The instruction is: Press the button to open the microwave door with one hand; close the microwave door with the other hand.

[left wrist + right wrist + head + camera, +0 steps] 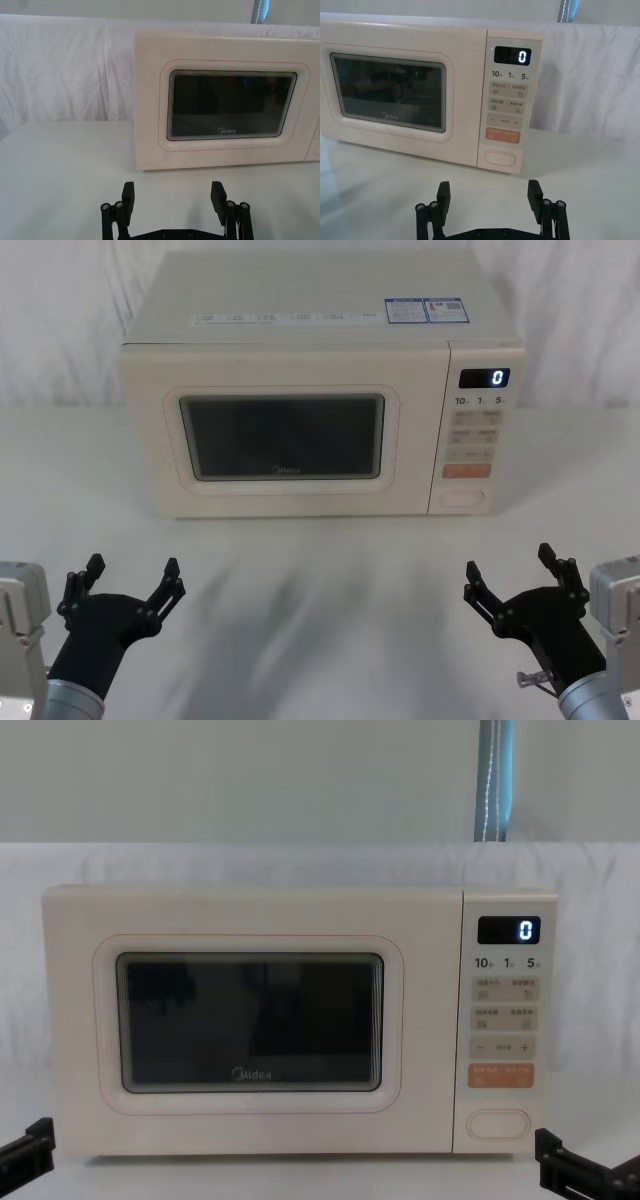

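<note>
"Midea" logo is sitting on the microwave door (250, 1030) inside the window's lower edge. Black display (512, 55) on the control panel is showing a blue 0. Below it "10", "1", "5" are reading; small key labels and top stickers (427, 310) unreadable.

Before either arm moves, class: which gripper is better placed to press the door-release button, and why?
The right gripper. It hovers open on the side of the control panel, with the button facing it, while the left gripper, also open, faces the closed microwave door, suiting it to the later push.
</note>
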